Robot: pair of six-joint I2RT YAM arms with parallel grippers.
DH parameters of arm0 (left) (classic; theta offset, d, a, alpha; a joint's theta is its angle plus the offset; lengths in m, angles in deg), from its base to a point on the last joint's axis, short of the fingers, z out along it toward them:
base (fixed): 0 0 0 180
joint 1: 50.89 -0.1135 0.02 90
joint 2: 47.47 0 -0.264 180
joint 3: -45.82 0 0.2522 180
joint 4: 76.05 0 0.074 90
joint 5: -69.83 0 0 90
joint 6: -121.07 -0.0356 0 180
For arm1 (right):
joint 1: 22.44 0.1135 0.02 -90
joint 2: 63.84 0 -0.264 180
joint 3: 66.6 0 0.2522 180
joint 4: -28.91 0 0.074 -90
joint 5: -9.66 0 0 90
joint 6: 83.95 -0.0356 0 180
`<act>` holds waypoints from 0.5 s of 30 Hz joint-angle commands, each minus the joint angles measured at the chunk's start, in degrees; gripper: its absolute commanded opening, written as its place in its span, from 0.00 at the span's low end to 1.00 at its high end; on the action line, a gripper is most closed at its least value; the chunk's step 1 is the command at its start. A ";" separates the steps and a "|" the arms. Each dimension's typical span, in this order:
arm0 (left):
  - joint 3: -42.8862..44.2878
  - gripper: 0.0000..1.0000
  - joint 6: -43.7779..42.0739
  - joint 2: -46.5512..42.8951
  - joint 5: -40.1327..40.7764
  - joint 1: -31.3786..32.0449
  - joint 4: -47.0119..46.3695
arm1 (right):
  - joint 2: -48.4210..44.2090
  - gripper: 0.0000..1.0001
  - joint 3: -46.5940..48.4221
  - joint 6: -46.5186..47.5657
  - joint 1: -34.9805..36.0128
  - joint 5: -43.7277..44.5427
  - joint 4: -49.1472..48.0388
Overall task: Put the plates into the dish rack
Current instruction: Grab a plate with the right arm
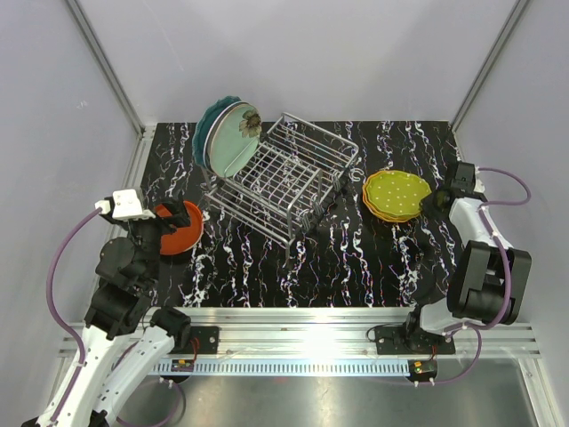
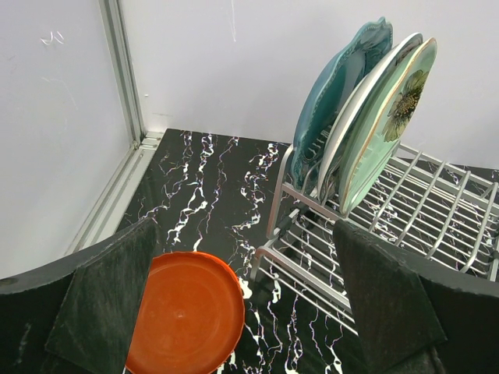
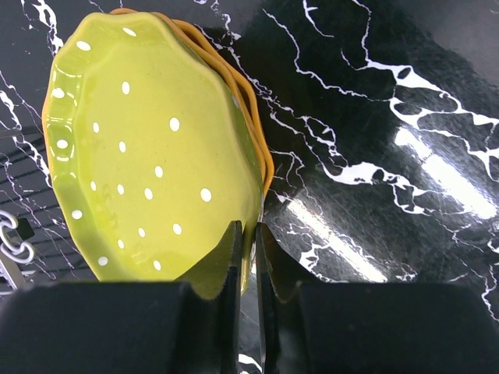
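Observation:
The silver wire dish rack [image 1: 289, 173] stands mid-table. A teal, a cream and a mint green flowered plate [image 1: 233, 138] stand upright in its left end; they also show in the left wrist view [image 2: 366, 125]. A red-orange plate [image 1: 184, 228] lies on the table at the left. My left gripper [image 1: 164, 229] hangs over it, jaws wide open [image 2: 242, 304], with the plate [image 2: 183, 315] by the left finger. A yellow-green dotted plate [image 1: 397, 194] tops orange plates [image 3: 253, 117] at the right. My right gripper [image 3: 248, 241] is shut on the right rim of the yellow-green plate [image 3: 148, 148].
The rack's near corner [image 2: 273, 257] lies just right of the red-orange plate. An aluminium frame rail [image 2: 117, 195] and white walls bound the black marbled table on the left and at the back. The rack's slots to the right of the standing plates hold nothing.

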 commanded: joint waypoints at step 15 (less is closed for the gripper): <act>0.76 0.99 0.68 1.58 0.74 0.67 -1.96 | -3.80 0.13 -1.03 0.69 -0.92 1.39 1.18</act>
